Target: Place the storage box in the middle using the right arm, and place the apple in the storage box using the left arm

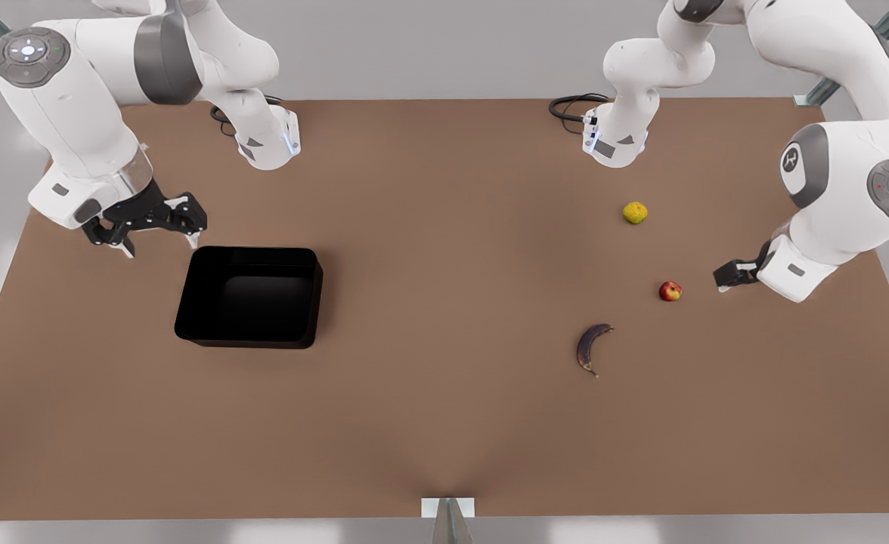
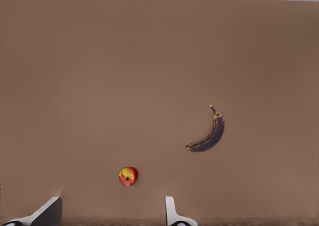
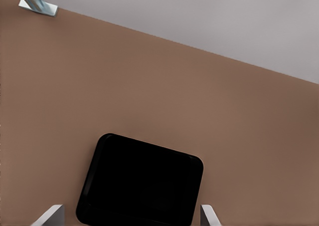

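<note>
The only mark that can be read is a small round emblem on the grey joint cover of the arm at the front view's right; the box and the fruit carry no writing that can be made out.

The right gripper (image 1: 159, 243) hangs at the front view's left, just beside the far left corner of the storage box (image 1: 252, 297) and touching nothing; its fingers are spread wide and hold nothing (in the right wrist view the two fingertips (image 3: 50, 215) stand apart on either side of the box (image 3: 142, 186), clear of it). The box is a glossy black bin with rounded corners, sitting on the brown table (image 1: 444, 423) well towards the front view's left, with nothing inside it.

The left gripper (image 1: 733, 273) hovers at the front view's right, near the apple (image 1: 670, 291) but not touching it; its fingers are parted and hold nothing, and in the left wrist view the apple (image 2: 128, 176) lies just ahead of the two fingertips (image 2: 171, 212). The apple is red with a yellow patch and rests on the table, between a yellow-green fruit (image 1: 635, 213) farther back and a dark banana (image 1: 590, 347) nearer the front; all three lie apart from one another.
</note>
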`<action>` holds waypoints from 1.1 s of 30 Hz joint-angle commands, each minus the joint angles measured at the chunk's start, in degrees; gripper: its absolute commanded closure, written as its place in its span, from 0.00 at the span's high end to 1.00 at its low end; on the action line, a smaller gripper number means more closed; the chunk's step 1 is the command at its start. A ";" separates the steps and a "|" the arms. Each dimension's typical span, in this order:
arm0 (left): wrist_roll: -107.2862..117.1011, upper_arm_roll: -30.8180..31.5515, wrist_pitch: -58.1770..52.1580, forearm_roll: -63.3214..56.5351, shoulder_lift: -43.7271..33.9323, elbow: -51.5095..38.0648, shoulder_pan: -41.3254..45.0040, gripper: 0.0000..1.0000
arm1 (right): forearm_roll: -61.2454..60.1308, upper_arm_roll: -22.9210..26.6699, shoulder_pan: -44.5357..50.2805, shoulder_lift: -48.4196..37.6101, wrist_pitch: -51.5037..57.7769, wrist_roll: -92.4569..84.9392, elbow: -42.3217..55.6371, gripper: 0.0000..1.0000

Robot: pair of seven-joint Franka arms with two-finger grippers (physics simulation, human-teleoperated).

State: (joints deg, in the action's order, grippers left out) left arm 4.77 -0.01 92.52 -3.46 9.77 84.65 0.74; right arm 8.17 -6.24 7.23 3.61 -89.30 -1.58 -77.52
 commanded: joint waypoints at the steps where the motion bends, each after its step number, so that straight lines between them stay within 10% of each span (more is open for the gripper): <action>1: -0.03 0.10 -0.14 -0.59 -0.01 -0.01 -0.21 1.00 | 0.00 0.00 -0.46 0.00 0.00 0.00 0.00 1.00; 12: 0.32 0.01 -0.67 -0.41 12.12 5.70 -1.26 1.00 | -0.35 -1.58 13.25 8.96 -22.67 23.64 -20.65 1.00; 19: 0.67 0.01 23.50 -0.15 -1.59 36.03 -3.90 1.00 | 0.26 -1.67 9.91 4.04 -38.67 22.32 -40.34 1.00; 33: -18.31 0.01 32.38 -0.76 2.98 43.23 -6.36 1.00 | 0.00 -1.50 8.24 17.13 -41.13 22.50 -41.57 1.00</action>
State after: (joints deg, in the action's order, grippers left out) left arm -13.54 -0.08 125.42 -4.18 12.91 128.43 -5.77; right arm 8.10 -7.77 15.47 21.48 -130.43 20.92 -119.04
